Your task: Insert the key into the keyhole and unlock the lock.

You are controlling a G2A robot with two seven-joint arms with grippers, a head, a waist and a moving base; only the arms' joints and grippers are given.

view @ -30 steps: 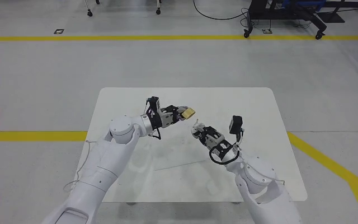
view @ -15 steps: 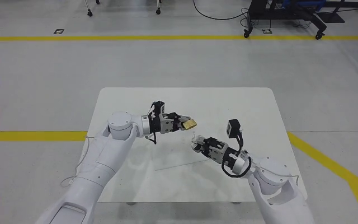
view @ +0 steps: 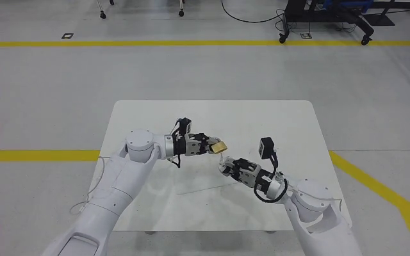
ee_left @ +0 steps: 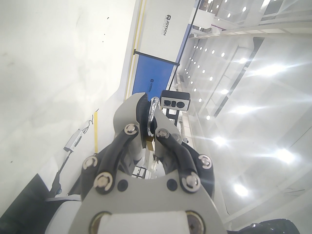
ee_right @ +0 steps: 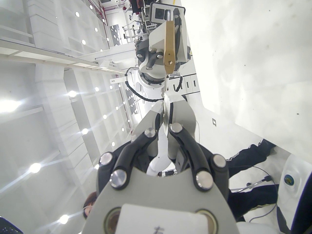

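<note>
The left gripper (view: 206, 146) is held above the middle of the white table (view: 282, 121), to the left of the right gripper. Its fingers are drawn close together and clamped on the lock (view: 218, 146). In the left wrist view, the silver shackle (ee_left: 152, 108) is seen pinched between the two finger pads. The brass body of the lock projects beyond the fingertips toward the right gripper and is held clear of the table.

In the right wrist view, the end face of the lock body is turned toward the camera, and the keyhole (ee_right: 170, 62) is seen on that face.

The key (ee_right: 166, 86) is gripped by its head between the narrowly closed fingers of the right gripper (view: 223, 166). The thin blade is pointed at the lock. Its tip is placed just beside the end of the lock body, near the keyhole. Whether the tip touches the lock or has entered the keyhole cannot be told.

The right gripper is positioned just to the right of the lock and slightly nearer the robot, above the table.
</note>
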